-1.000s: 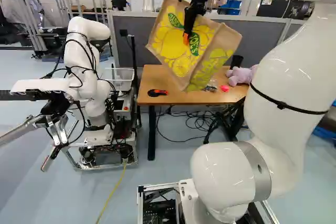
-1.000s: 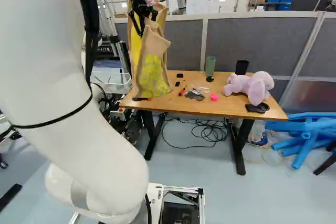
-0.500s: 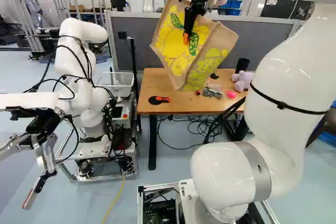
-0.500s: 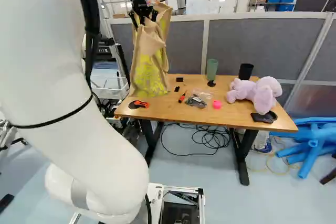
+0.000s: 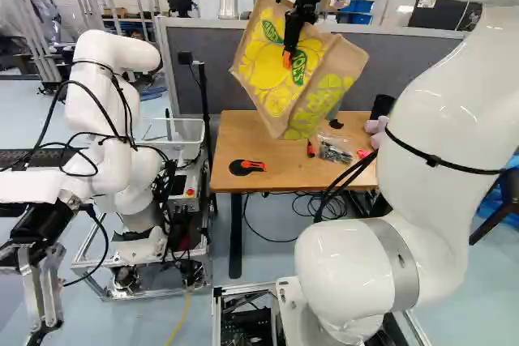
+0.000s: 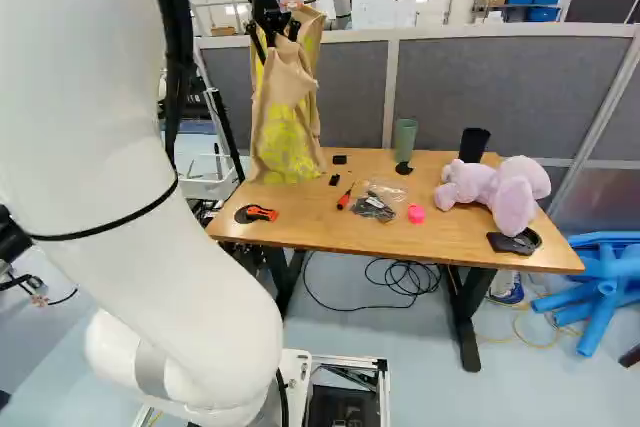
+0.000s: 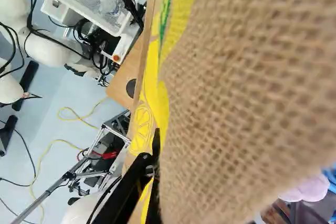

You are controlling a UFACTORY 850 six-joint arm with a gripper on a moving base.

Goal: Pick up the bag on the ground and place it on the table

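Observation:
In the left base view my gripper (image 5: 289,56) is shut on the bag (image 5: 280,66), a tan burlap one with a yellow fruit print, which hangs tilted in front of the table (image 5: 231,147). The right base view has the same bag (image 6: 285,117) hanging by the table's left end; whether its lower edge touches the top I cannot tell. In the wrist view the burlap (image 7: 236,93) covers much of the scene, bunched at my gripper (image 7: 156,169), with part of the fingers hidden by cloth.
On the table are a purple plush toy (image 6: 495,187), a green cup (image 6: 404,137), a black cup (image 6: 473,145), an orange-and-black tool (image 6: 258,214), a pink item (image 6: 416,213) and a plastic packet (image 6: 374,203). Another robot (image 5: 122,119) stands left. Behind runs a grey partition (image 6: 500,87).
The base has moved toward the table, which looks nearer and larger in both base views. The bag stays in my gripper, swinging slightly; the arm holds nearly the same pose over its lowest joint.

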